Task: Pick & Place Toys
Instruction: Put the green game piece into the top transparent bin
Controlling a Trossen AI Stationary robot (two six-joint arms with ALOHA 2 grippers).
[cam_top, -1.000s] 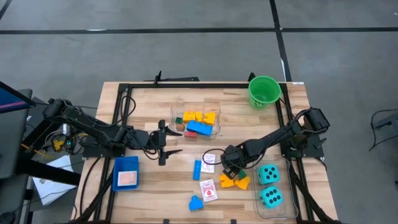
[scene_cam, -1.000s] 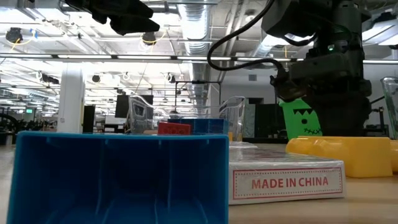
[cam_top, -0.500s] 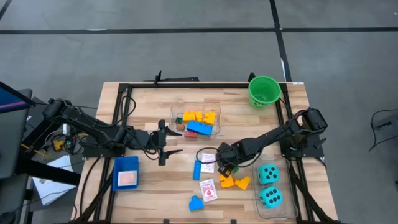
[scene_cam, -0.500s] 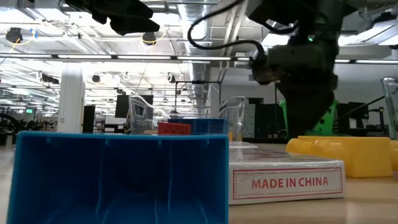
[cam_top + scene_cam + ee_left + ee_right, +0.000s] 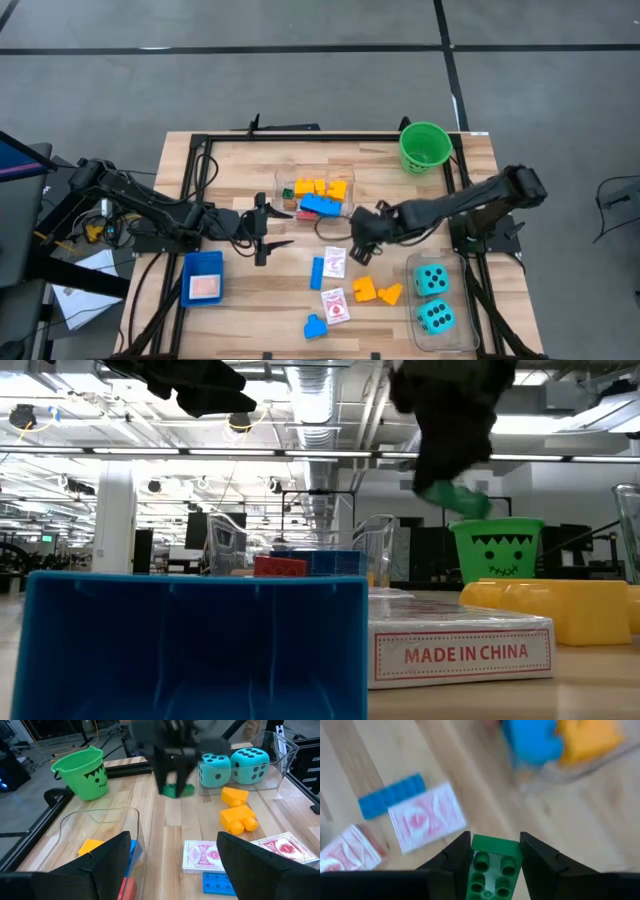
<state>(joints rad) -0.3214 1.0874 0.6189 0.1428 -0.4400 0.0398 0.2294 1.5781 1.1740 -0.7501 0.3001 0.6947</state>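
Tabletop clutter: right end effector point(image 5: 362, 229) holds green brick point(image 5: 491, 867) above cards point(image 5: 334, 262); left end effector point(image 5: 268, 229) wide.

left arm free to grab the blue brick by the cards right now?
Probably yes. The left gripper hangs open and empty, and the blue brick lies on bare table with nothing between. The right gripper, shut on a green brick, is close by, though.

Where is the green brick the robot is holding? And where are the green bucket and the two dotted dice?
green brick point(image 5: 492, 870), right wrist view, on its studded top.
green bucket point(image 5: 424, 147), high view, on its rim.
dotted dice point(image 5: 216, 764), left wrist view, on the nearer die's dotted face.
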